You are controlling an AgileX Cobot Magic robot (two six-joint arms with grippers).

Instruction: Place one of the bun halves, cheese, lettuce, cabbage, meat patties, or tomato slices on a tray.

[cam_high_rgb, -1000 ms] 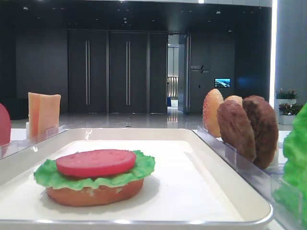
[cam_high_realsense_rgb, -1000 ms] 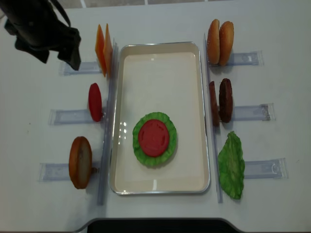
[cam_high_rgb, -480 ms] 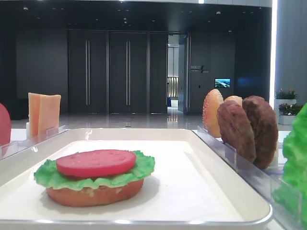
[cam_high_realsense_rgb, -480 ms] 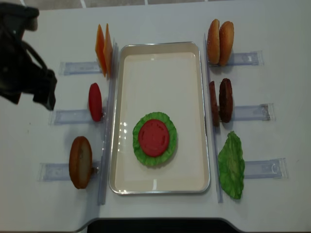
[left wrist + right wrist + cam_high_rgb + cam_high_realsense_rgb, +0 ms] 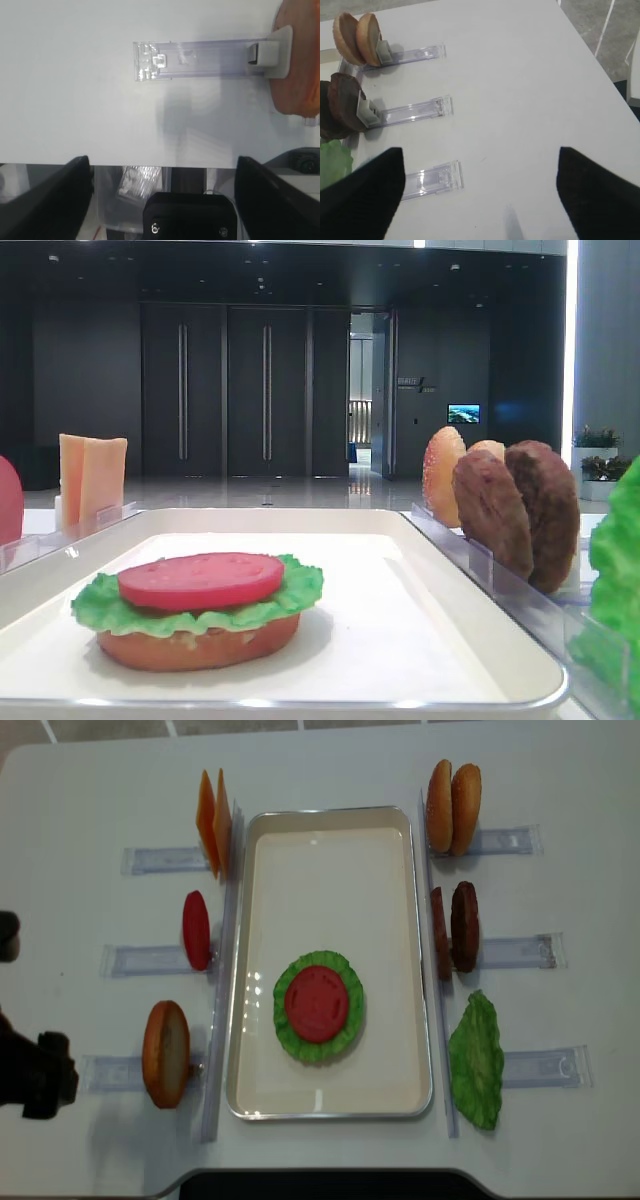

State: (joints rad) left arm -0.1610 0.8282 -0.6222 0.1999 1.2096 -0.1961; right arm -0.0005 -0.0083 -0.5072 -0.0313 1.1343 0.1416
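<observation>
On the cream tray (image 5: 330, 850) lies a stack: a bun half (image 5: 200, 645), lettuce (image 5: 295, 588) and a tomato slice (image 5: 318, 1002) on top. My left gripper (image 5: 45, 1078) is at the table's front left edge, left of an upright bun half (image 5: 165, 1053). In the left wrist view it (image 5: 162, 200) stands open and empty over the table edge. My right gripper (image 5: 480, 195) is open and empty over bare table, right of the racks; it does not show in the overhead view.
Standing in clear racks are cheese (image 5: 215, 823) and a tomato slice (image 5: 196, 930) left of the tray. To its right are bun halves (image 5: 453, 805), meat patties (image 5: 455, 928) and a lettuce leaf (image 5: 477, 1060). Empty rack ends (image 5: 432, 177) lie near the right gripper.
My left arm has travelled from the table's back left corner down the left side to the front left edge, still open. Nothing on the tray or racks has moved.
</observation>
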